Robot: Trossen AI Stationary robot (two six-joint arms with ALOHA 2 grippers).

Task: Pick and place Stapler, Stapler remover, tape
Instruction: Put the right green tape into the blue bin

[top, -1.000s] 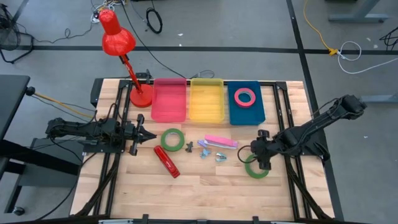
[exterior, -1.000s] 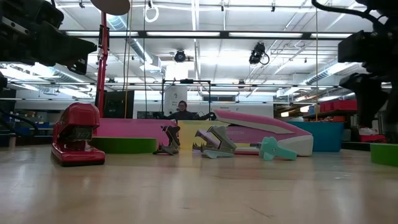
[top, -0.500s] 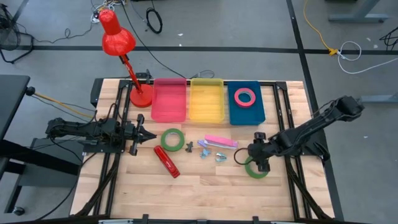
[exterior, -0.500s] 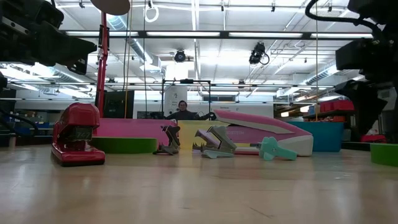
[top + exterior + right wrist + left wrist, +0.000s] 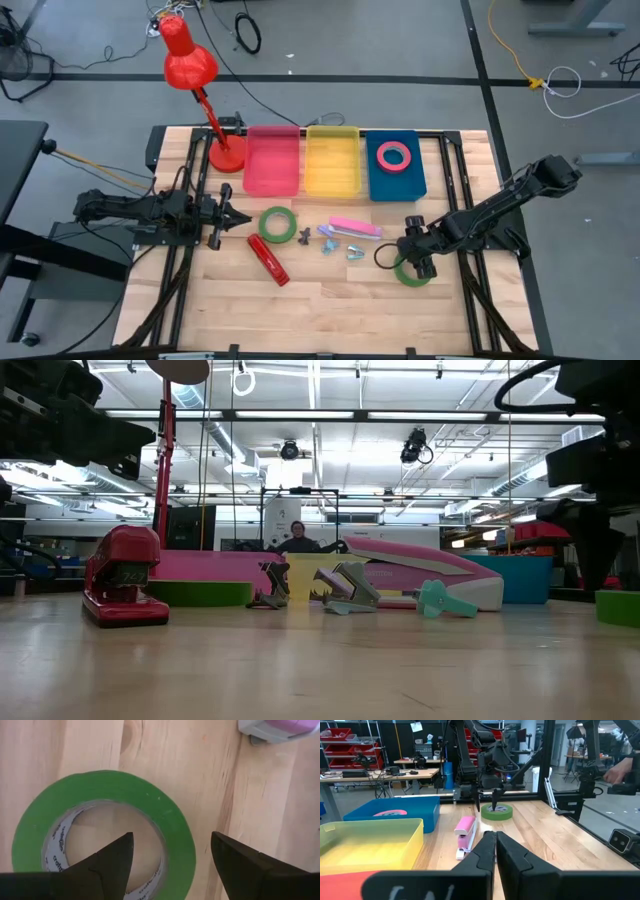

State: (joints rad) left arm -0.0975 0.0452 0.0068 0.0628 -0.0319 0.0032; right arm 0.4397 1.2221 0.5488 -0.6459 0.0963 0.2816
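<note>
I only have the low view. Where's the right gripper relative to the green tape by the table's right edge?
Observer: The right gripper is open above that green tape, one finger over its hole, the other outside its wall.
Operator: Any tape binned already?
Observer: Yes, the pink tape lies in the blue bin.
Operator: And the left gripper?
Observer: The left gripper is shut, waiting beside the other green tape.

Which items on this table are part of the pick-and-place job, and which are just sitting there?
Job items:
red stapler
pink stapler
staple removers
green tape
second green tape, under the open right claw
red-pink tape, already in the blue bin
pink bin
yellow bin

Just lying about:
red lamp
</note>
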